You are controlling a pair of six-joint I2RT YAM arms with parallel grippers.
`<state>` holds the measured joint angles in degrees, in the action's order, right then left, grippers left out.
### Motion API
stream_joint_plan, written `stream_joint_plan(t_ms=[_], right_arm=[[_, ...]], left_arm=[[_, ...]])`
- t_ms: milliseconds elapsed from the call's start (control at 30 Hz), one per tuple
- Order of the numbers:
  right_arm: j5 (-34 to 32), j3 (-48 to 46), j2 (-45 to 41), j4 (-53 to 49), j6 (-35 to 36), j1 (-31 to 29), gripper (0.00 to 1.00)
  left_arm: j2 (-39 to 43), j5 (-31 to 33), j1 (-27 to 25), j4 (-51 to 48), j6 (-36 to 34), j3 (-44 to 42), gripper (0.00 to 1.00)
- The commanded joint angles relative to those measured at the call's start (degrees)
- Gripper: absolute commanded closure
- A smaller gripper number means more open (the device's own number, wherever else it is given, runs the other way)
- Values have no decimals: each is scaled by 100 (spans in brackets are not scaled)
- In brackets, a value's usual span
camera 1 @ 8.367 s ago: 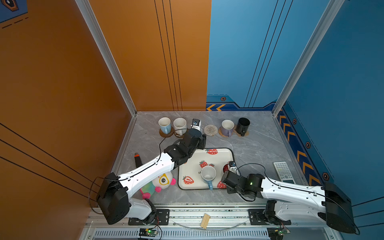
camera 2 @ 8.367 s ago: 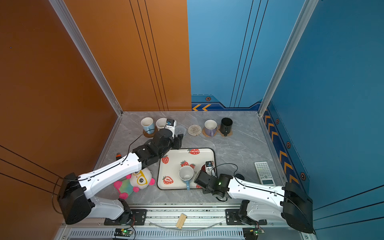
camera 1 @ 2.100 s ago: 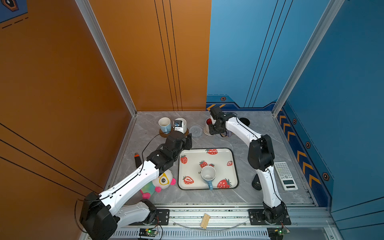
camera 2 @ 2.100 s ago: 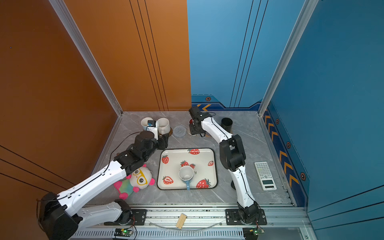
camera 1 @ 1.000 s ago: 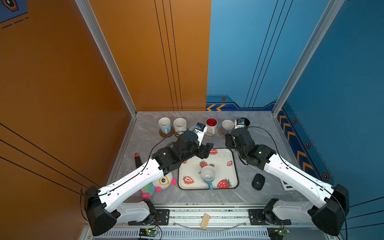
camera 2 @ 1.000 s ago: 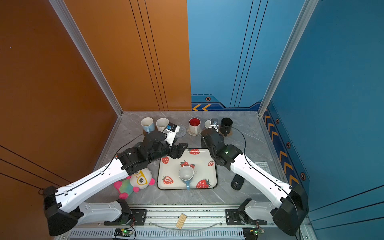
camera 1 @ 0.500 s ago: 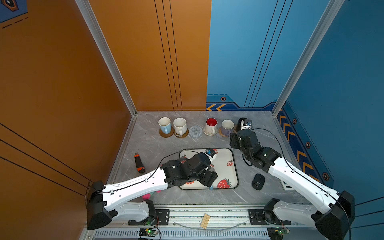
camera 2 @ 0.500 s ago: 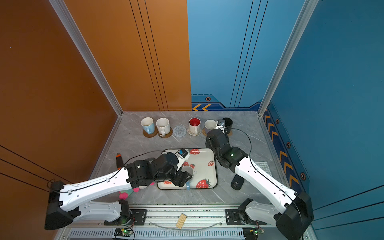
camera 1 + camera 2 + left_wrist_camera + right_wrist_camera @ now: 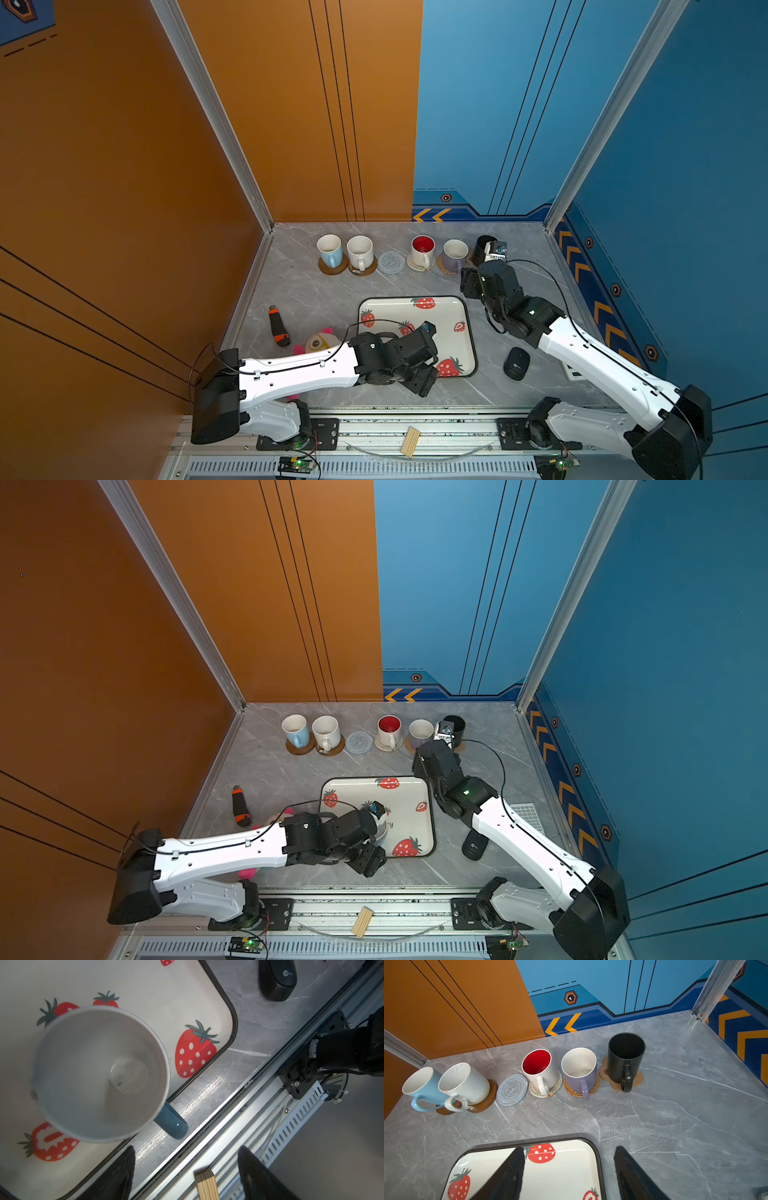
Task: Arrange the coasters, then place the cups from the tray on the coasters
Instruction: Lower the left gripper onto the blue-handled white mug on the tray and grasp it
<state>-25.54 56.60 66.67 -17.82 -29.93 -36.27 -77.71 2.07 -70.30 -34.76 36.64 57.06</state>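
White tray (image 9: 446,345), dark-rimmed and strawberry-printed, is taken as the landmark.

Left gripper (image 9: 186,1150) is held over the tray's near rim. In the wrist view its jaws are seen parted, with nothing between them. Right gripper (image 9: 569,1149) is held above the tray's far right corner, jaws likewise spread and empty, and is faced toward the far row.

Five mugs are stood beyond the tray's far edge, each on one of the coasters (image 9: 488,1101): light blue mug (image 9: 330,249), speckled mug (image 9: 360,251), red-lined mug (image 9: 422,249), lavender mug (image 9: 454,253), black mug (image 9: 484,245).

Sixth mug (image 9: 99,1072), with a blue handle, is left upright on the tray's near half. In both top views it is largely hidden under the left wrist.

Grey woven coaster (image 9: 391,262) is found bare beyond the tray's far edge, between the speckled and red-lined mugs.

Handle (image 9: 172,1124) is projected out over the tray's near rim, almost straight at the gap between the left gripper's fingers. The mug body is thus placed just past the fingertips, toward the tray's centre, with its body-to-handle axis lying across the near rim. The left gripper is judged much the nearer, so the pick is expected from that side.
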Motion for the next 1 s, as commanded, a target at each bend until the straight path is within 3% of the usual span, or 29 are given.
stream_joint_plan(t_ms=[0,500,967], right_arm=[[58,-51,-41,134,-78,54,33],[207,2,148,209,-90,95,33],[303,-32,223,236,-100,150,33]], left_arm=[[-107,-6,-69,-142,245,-109,21],[-212,512,128,-145,672,-243,19],[-406,523,271,193,809,-299,19]])
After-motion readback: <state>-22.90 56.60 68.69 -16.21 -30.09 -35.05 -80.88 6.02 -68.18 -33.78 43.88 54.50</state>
